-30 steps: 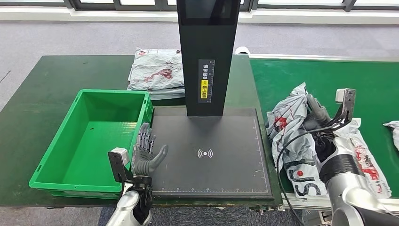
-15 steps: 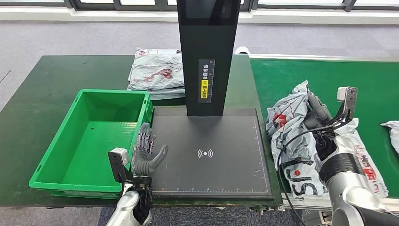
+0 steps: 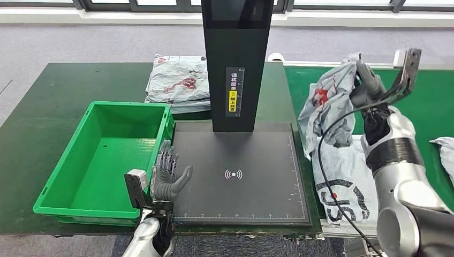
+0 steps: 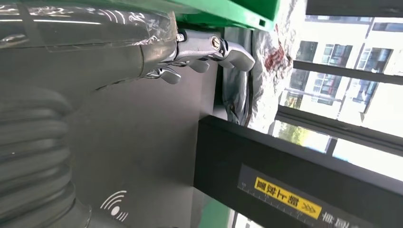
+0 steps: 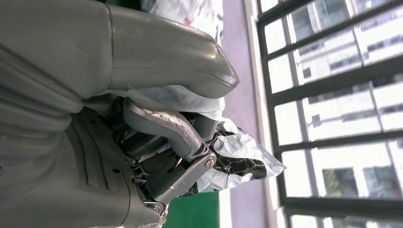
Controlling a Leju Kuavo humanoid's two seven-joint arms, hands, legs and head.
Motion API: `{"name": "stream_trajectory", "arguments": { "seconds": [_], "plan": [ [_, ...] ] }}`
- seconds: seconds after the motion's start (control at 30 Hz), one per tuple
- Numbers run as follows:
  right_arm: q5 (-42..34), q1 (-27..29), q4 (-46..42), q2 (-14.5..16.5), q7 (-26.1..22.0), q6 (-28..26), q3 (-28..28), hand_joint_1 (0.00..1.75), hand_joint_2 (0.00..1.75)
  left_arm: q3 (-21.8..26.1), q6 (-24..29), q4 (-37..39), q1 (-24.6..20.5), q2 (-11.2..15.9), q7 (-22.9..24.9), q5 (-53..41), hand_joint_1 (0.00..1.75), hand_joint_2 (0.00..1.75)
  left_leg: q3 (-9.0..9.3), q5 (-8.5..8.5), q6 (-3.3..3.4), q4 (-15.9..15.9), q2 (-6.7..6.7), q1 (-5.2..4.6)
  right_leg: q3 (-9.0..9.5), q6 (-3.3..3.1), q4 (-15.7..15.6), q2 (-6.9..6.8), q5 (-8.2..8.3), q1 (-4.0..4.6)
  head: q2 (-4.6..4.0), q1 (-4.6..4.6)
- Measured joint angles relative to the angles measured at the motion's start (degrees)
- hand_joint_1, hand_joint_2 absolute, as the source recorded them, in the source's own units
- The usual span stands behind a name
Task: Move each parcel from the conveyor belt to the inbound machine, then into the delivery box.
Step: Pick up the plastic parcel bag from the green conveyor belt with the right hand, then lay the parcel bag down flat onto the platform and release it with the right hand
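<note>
My right hand (image 3: 365, 85) grips a grey parcel (image 3: 329, 104), which hangs lengthwise above the conveyor belt (image 3: 428, 107) near its left edge. The inbound machine (image 3: 239, 171) lies leftward, so I judge a short sideways carry. My left hand (image 3: 167, 176) waits empty, fingers spread, at the plate's left edge.

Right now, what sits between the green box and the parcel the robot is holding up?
In the head view, the black scanner machine, its flat pad and upright column, lies between the green box and the lifted parcel.
</note>
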Motion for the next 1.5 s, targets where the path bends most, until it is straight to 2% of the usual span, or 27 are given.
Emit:
{"name": "stream_trajectory", "arguments": {
  "seconds": [0.3, 0.57, 0.73, 0.9, 1.17, 1.2, 1.3, 1.33, 1.5],
  "plan": [
    [-2.6, -8.9, -2.6, 5.6, 5.2, -2.8, 8.8, 1.75, 1.75, -0.5, 3.6, -5.1, 0.1, -0.3, -0.2, -6.7, 0.00, 1.75, -0.01, 0.06, -0.06, 0.0, -0.03, 0.03, -0.06, -0.01, 0.1, -0.02, 0.01, 0.01, 0.00, -0.01],
    [-5.1, -13.6, -4.7, 7.6, 7.3, -4.0, 14.2, 1.75, 1.75, -1.0, 3.7, -7.0, 0.3, -0.3, -0.2, -7.0, 0.00, 1.75, -0.02, 0.06, -0.05, 0.0, -0.05, 0.02, -0.06, -0.01, 0.0, -0.04, 0.01, 0.01, 0.01, -0.01],
    [-5.4, -14.6, -4.8, 8.6, 8.7, -3.9, 19.6, 1.75, 1.75, -2.0, 4.7, -9.1, 0.7, -0.3, -0.4, -8.2, 0.00, 1.75, 0.00, 0.06, -0.06, 0.0, 0.02, 0.03, -0.07, -0.04, 0.0, 0.02, 0.03, 0.02, 0.00, -0.01],
    [-4.2, -11.3, -5.3, 10.4, 8.1, -3.7, 27.5, 1.75, 1.75, -2.1, 5.7, -11.1, 1.1, -0.3, 0.0, -8.6, 0.00, 1.75, 0.04, 0.06, -0.08, 0.0, 0.04, 0.10, -0.07, -0.06, 0.0, 0.04, 0.01, 0.10, 0.00, 0.01],
    [-3.1, 1.7, -9.0, 10.4, 4.4, -3.7, 39.1, 1.75, 1.75, -2.1, 7.0, -13.6, 2.6, 0.4, 0.0, -8.7, 0.00, 1.75, 0.49, -0.39, -0.41, -0.1, 1.49, 0.12, -0.17, -0.32, 0.1, 1.43, 0.13, 0.16, -0.01, 0.00],
    [-3.1, 2.7, -9.3, 10.4, 4.4, -3.6, 40.2, 1.40, 1.75, -2.1, 7.0, -13.8, 2.8, 0.5, -0.1, -8.7, 0.00, 1.75, 0.51, -0.38, -0.43, -0.1, 1.53, 0.12, -0.19, -0.36, 0.1, 1.46, 0.13, 0.17, -0.01, -0.04],
    [-3.3, 4.5, -10.2, 10.4, 4.4, -3.0, 42.6, 0.09, 1.75, -2.1, 7.2, -14.2, 3.1, 0.6, -0.1, -8.7, 0.00, 1.75, 0.47, -0.27, -0.56, -0.1, 1.24, 0.20, -0.22, -0.49, 0.1, 1.18, 0.06, 0.30, -0.01, -0.09],
    [-3.2, 5.0, -10.4, 10.4, 4.6, -2.6, 43.2, 0.00, 1.75, -2.1, 7.3, -14.3, 3.2, 0.6, -0.1, -8.7, 0.00, 1.75, 0.43, -0.22, -0.61, -0.1, 1.07, 0.23, -0.20, -0.53, 0.1, 1.03, 0.03, 0.35, 0.00, -0.09],
    [-2.1, 8.8, -11.7, 10.4, 4.2, -1.5, 47.4, 0.00, 1.75, -1.9, 8.3, -15.0, 3.7, 1.1, -0.2, -8.7, 0.00, 1.75, 0.36, -0.15, -0.68, -0.1, 0.64, 0.41, -0.10, -0.63, 0.1, 0.60, -0.04, 0.43, 0.01, -0.07]
  ]
}}
